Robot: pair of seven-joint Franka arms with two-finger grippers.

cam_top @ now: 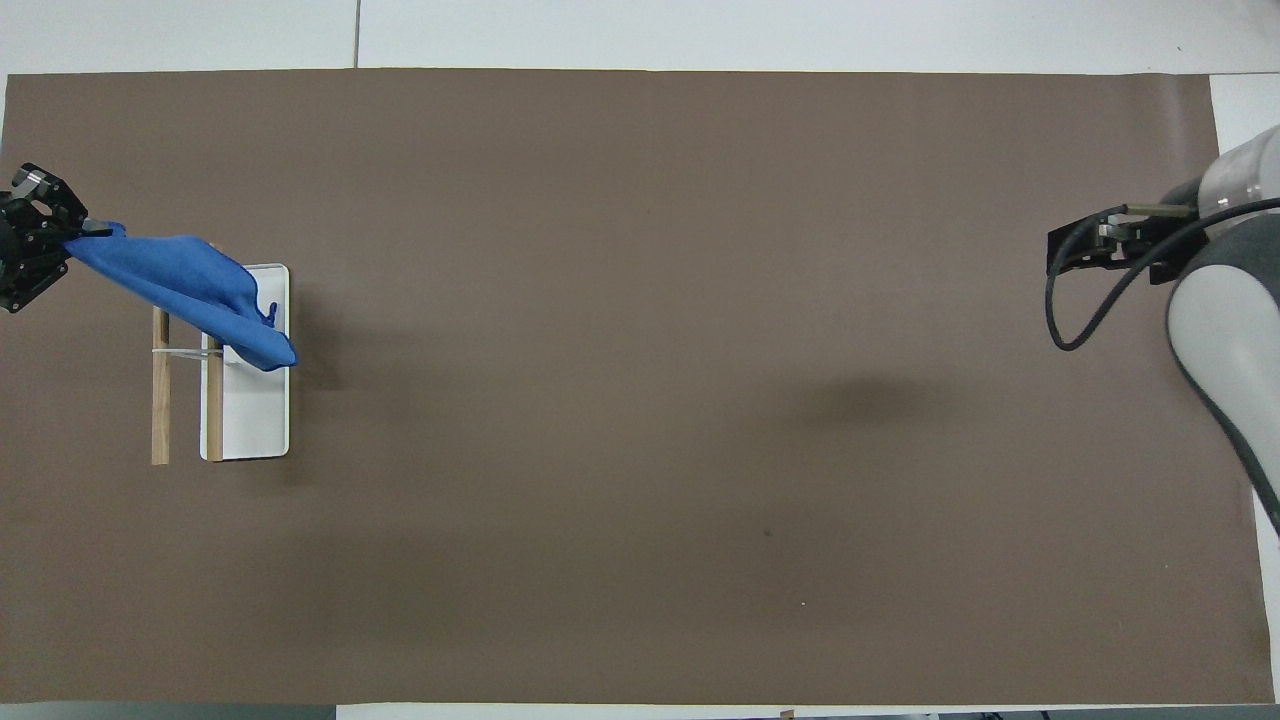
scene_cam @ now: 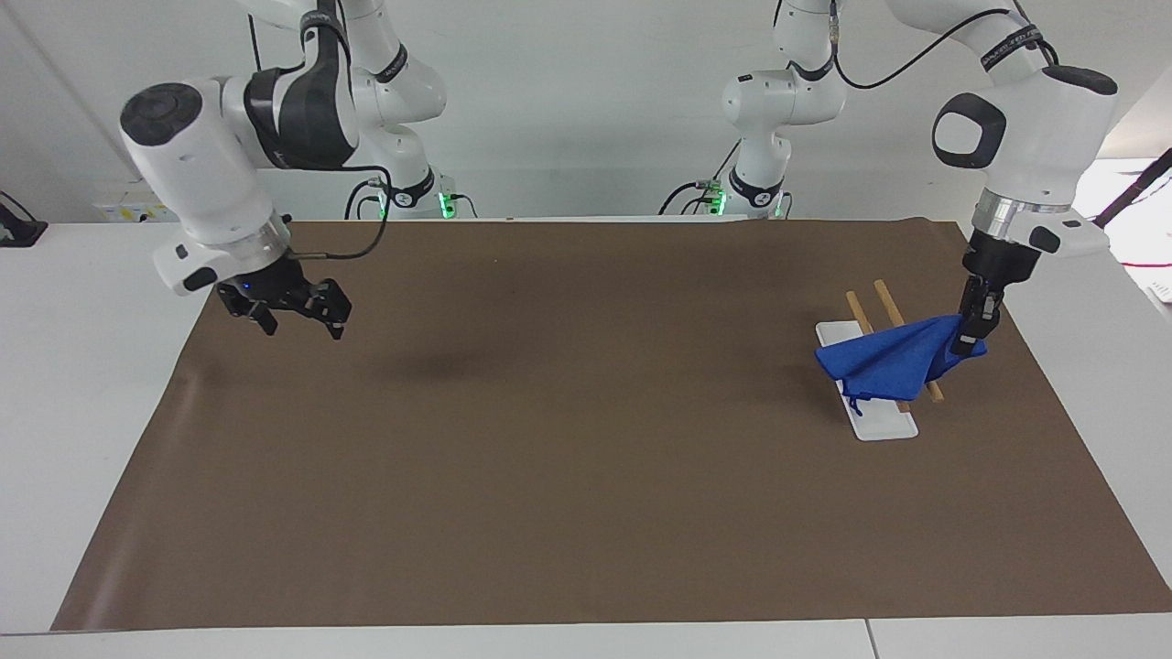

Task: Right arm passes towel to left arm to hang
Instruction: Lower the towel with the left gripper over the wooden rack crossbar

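Here the left gripper hangs at the right of the facing view, its fingertips clenched on one corner of the towel; the blue cloth stretches from that corner down and toward the middle of the frame, draped across the two wooden rails of the rack, whose white base lies flat on the brown mat; a small cord loop dangles from the cloth's lower edge over the base; in the overhead view the same gripper sits at the far left edge, the towel running from it toward the lower right over the rails and onto the upper end of the base; the right gripper hovers in the upper left of the facing view over the mat's edge, fingers spread and holding nothing, a blue light showing on it; in the overhead view it appears at the right edge, its black cable looping below.
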